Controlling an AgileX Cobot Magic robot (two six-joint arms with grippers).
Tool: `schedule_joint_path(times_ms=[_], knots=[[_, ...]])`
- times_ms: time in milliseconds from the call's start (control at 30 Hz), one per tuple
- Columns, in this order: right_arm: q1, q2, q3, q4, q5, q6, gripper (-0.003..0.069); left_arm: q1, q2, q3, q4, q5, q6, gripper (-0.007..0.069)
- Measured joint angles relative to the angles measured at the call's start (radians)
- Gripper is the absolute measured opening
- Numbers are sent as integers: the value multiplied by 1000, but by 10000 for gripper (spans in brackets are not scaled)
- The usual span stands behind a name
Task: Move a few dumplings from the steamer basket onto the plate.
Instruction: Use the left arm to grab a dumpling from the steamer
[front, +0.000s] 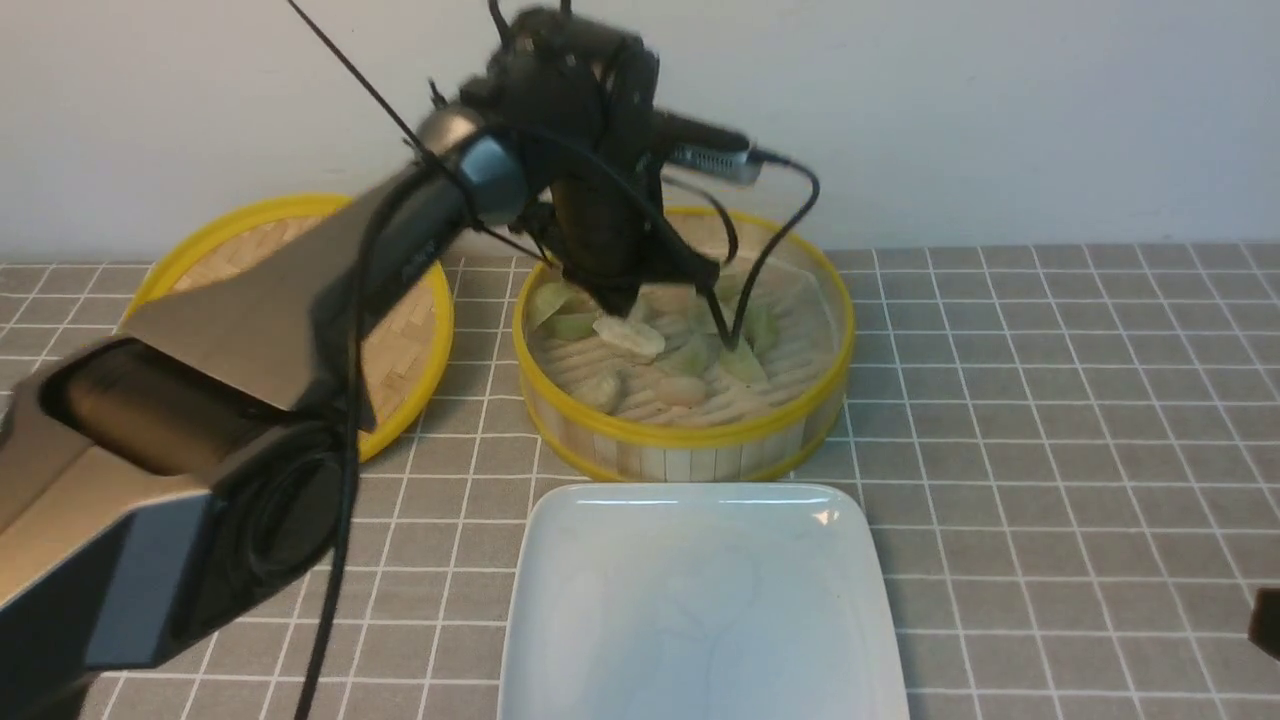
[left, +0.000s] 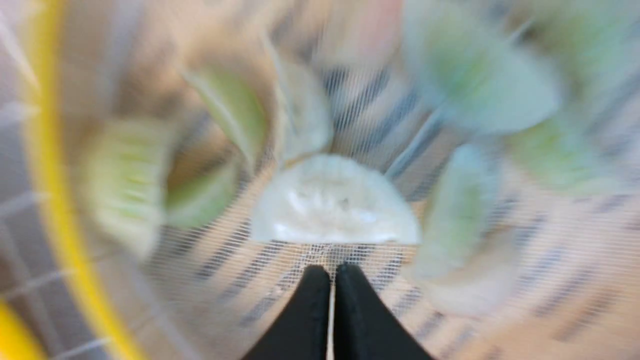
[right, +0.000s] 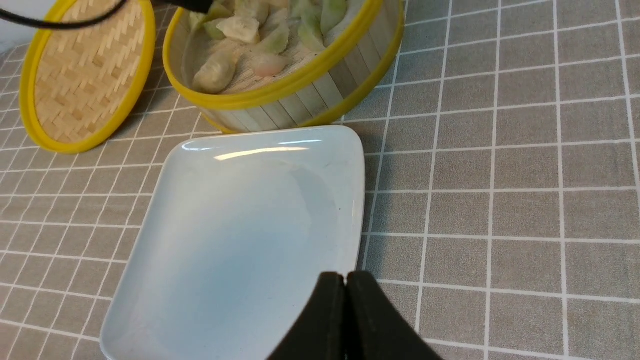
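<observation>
Silver-grey left arm (front: 250, 330), loose black cables (front: 772, 252), black tapered fingers (left: 310, 310).

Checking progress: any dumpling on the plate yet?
No, the front view shows nothing on the plate; the dumplings in sight are all inside the steamer basket.

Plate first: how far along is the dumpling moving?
Nothing done yet: the plate is bare. In hand: the left tool is closed inside the basket, beside a white dumpling; whether it grips it is unclear. Left: carrying a few over. The right tool is closed, near the plate.
</observation>
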Motion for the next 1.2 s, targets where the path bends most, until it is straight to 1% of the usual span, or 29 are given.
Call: schedule_joint_path(times_ms=[100,200,333,433,500,600,733,800,867,1000,1100,1133,1167,1200], knots=[[0,0,0,14,-1,-1,-10,0,-50,-7,-12,0,18,-5],[0,0,0,18,0,-2,-10,0,-62,-6,-46,1,44,-5],[0,0,0,34,19,-23,-10,0,-61,32,-55,2,62,-3],[0,0,0,46,34,-34,-10,2,-59,92,-56,3,65,28],[0,0,0,54,41,-49,-10,10,-54,148,-60,4,78,98],[0,0,0,59,42,-52,-10,22,-39,163,-60,4,100,185],[0,0,0,61,42,-53,-10,29,-11,168,-56,4,123,337],[0,0,0,61,42,-52,-10,29,3,168,-56,4,126,380],[0,0,0,62,42,-52,-10,29,18,169,-56,3,126,404],[0,0,0,66,42,-52,-10,29,52,169,-56,2,131,417],[0,0,0,66,42,-52,-10,29,69,171,-60,-2,131,399],[0,0,0,67,42,-52,-10,29,70,171,-61,-3,133,357],[0,0,0,71,43,-52,-10,29,70,171,-69,-3,133,298],[0,0,0,74,43,-52,-10,29,70,171,-70,-3,133,260]])
